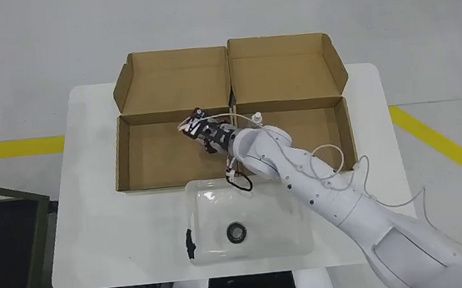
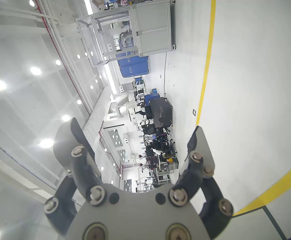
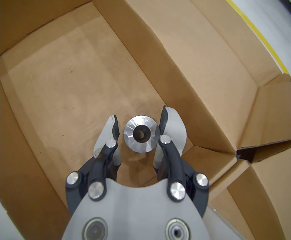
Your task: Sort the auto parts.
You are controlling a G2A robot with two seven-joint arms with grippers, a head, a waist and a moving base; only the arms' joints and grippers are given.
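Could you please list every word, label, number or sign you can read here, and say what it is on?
None can be read.
Blue cabinets: a white mark, too small to read.
Floor plate: symbol too small.
Cardboard boxes and metal part: no print visible.

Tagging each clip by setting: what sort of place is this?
Probably a factory or robotics workshop hall: yellow lines painted on the floor, a framed machine enclosure, and rows of workstations behind.
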